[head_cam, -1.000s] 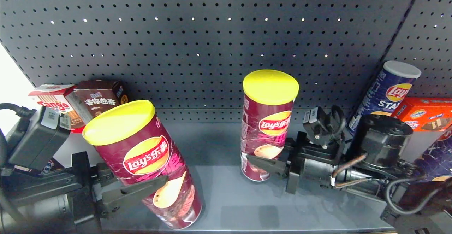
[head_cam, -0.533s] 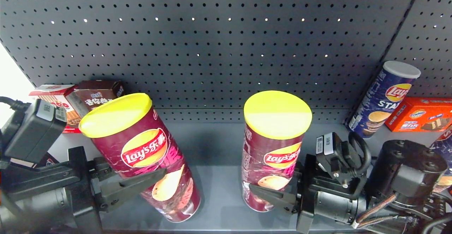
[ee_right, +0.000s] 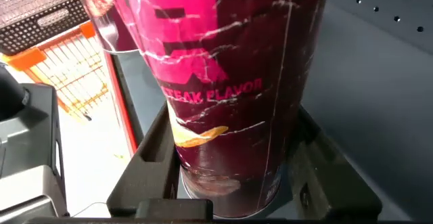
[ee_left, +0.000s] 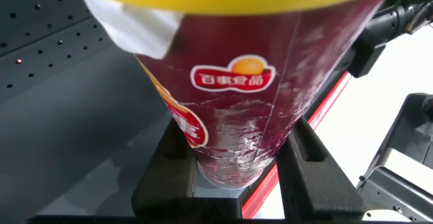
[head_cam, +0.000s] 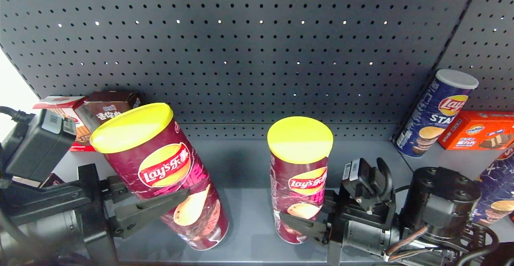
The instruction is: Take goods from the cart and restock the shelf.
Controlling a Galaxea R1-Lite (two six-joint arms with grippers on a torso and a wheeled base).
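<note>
The left gripper [head_cam: 186, 211] is clamped low on a maroon chip can [head_cam: 160, 169] with a yellow lid. This can leans with its top toward the robot's left, over the front of the grey shelf [head_cam: 241, 165]. The right gripper [head_cam: 300, 214] is clamped likewise on a second maroon can [head_cam: 299, 169], held upright near the shelf's middle. Both bases seem to meet the shelf board, though contact is hard to judge. A blue can [head_cam: 435, 113] and an orange box [head_cam: 478, 131] stand at the right, and a brown box [head_cam: 112, 107] stands at the left.

Bare shelf [head_cam: 245, 167] between left can [head_cam: 160, 173], right can [head_cam: 299, 177], pegboard [head_cam: 241, 57] behind
</note>
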